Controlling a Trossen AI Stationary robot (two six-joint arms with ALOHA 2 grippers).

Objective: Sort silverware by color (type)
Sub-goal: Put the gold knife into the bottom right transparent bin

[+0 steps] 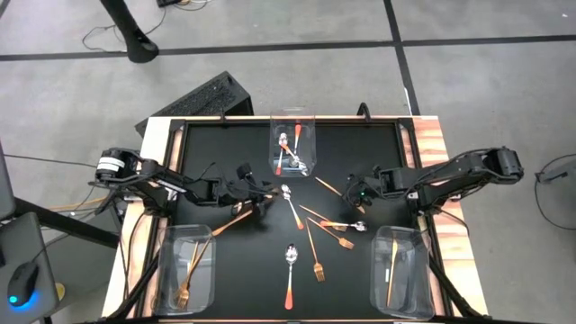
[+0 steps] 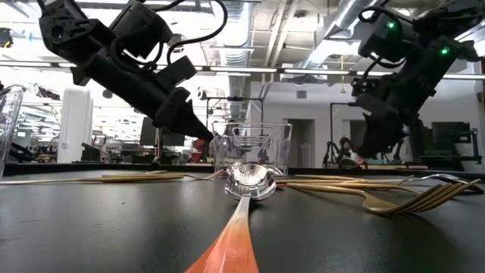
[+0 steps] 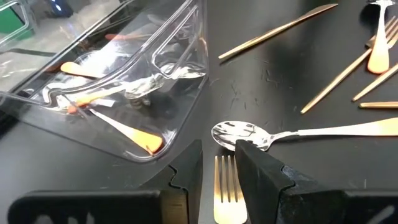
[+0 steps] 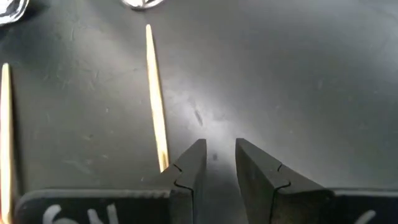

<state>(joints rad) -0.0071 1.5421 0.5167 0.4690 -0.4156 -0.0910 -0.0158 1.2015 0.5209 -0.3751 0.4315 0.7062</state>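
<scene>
A gold fork (image 3: 226, 186) is sitting between the fingers of the left pincer (image 3: 217, 177), its tines pointing ahead toward a silver-bowled spoon (image 3: 239, 134) lying just in front. In the left wrist view the fingers are flanking the fork closely, but whether they are actually clamping it cannot be told. In the high view this left pincer (image 1: 256, 200) is hanging over the left-centre of the black surface (image 1: 234, 270), just below the clear bin at the far edge (image 1: 293, 148), which is holding several orange-handled spoons (image 1: 286, 155).

The rest of the silverware is lying loose across the middle of the surface: a spoon with an orange-red handle (image 1: 289, 274), a gold fork beside it (image 1: 318, 270), thin copper sticks (image 1: 315, 216) crossing one another, and another fork (image 1: 342, 241) toward the right.

The right pincer (image 4: 217, 158) is hovering above bare surface with its fingers parted by a narrow gap and gripping nothing; one thin gold stick (image 4: 155, 99) is lying just beside its finger. In the high view it (image 1: 358, 194) is standing right of centre.

A clear bin at the near left corner (image 1: 184, 265) is holding gold forks (image 1: 186, 279); the near right bin (image 1: 403, 270) is holding a slim gold piece (image 1: 391, 270).
</scene>
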